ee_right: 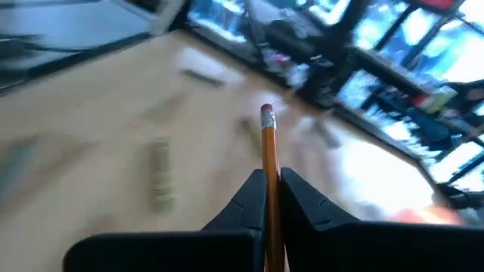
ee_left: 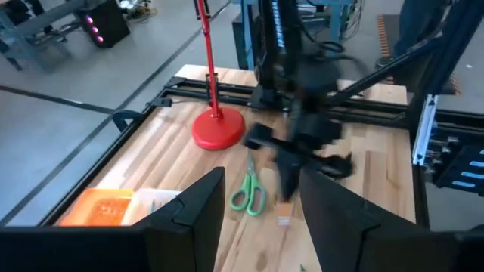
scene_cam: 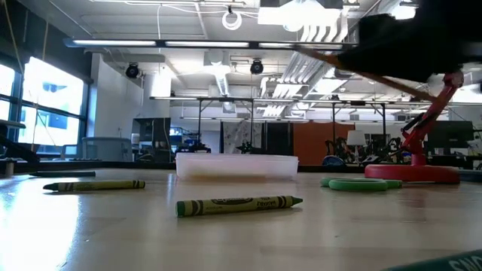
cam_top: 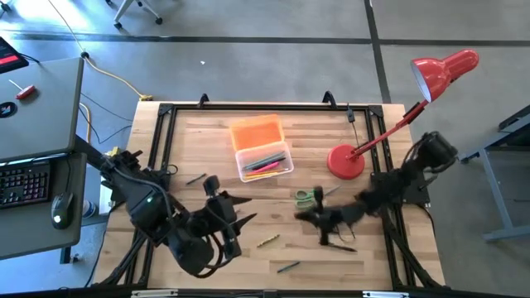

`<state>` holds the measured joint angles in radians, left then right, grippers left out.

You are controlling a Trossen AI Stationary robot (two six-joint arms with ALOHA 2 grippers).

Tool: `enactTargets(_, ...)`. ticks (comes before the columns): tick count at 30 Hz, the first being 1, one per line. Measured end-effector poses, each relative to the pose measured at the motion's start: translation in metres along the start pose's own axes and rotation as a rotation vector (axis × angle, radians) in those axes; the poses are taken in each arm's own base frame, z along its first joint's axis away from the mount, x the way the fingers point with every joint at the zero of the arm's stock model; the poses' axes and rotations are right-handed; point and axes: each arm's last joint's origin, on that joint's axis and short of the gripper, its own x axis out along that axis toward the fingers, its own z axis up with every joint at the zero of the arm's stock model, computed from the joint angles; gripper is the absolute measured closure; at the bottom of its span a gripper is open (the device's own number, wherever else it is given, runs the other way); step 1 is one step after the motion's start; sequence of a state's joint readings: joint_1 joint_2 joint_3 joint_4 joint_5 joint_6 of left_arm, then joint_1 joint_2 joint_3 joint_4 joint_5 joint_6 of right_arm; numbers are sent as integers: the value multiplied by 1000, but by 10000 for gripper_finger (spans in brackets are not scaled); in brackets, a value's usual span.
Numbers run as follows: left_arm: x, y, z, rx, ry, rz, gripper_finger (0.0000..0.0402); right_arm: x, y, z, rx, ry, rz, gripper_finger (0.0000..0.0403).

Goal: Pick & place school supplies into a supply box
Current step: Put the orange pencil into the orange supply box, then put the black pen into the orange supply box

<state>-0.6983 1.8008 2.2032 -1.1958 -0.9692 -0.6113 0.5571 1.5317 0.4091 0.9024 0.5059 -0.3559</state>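
My right gripper (cam_top: 321, 222) (ee_right: 267, 181) hangs over the table's right middle, shut on an orange pencil (ee_right: 266, 143) with a pink eraser. Green-handled scissors (cam_top: 308, 197) lie flat just beyond it. The clear supply box (cam_top: 265, 161) holds several pens, and its orange lid (cam_top: 257, 132) lies open behind it. Two green crayons (scene_cam: 239, 205) (scene_cam: 94, 185) lie on the wood. My left gripper (cam_top: 242, 217) (ee_left: 263, 177) hovers open at the near left, holding nothing. My right gripper pinches the pencil's shaft (ee_right: 268, 168) between its two fingers. The pencil runs roughly along the fingers, and its eraser end (ee_right: 266, 117) sticks out past the fingertips. In the low view the gripper is high above the tabletop, so the pencil is lifted clear.
A red desk lamp stands at the far right on its round base (cam_top: 345, 161), its arm slanting up beyond the table's right edge. A short dark teal stick lies near the front edge, and a thin pencil (cam_top: 196, 178) lies left of the box. A black frame (cam_top: 248, 106) rims the table.
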Motion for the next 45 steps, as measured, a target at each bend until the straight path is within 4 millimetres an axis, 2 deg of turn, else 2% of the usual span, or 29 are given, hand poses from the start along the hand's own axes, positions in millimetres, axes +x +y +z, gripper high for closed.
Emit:
enactTargets(4, 2, -1, 2, -23, -15, 1, 199, 22, -45, -10, -37, 17, -30, 399)
enactTargets(7, 1, 0, 4, -30, -38, 22, 199, 43, -80, -24, -57, 112, -59, 400)
enactTargets(11, 1, -1, 4, -34, -40, 19, 199, 70, -123, -34, -6, 168, -53, 400)
enactTargets(18, 1, -1, 4, -33, -40, 20, 199, 121, -168, -40, -6, 152, 8, 400)
enactTargets(22, 1, -1, 4, -33, -33, 11, 199, 146, -182, -62, 13, 216, 21, 400)
enactTargets(26, 1, -2, 3, -33, -21, -7, 199, 160, -195, -84, 28, 262, -1, 400)
enactTargets(30, 1, -1, 3, -31, -22, -5, 199, 157, -210, -99, 65, 294, -39, 400)
enactTargets(35, 1, -1, 3, -26, -22, -4, 199, 151, -226, -109, 92, 304, -60, 384)
enactTargets(41, 1, -1, 3, -28, -22, -3, 199, 148, -227, -113, 117, 294, 16, 348)
enactTargets(45, 2, -2, 3, -30, -22, -3, 199, 151, -221, -107, 106, 284, 22, 329)
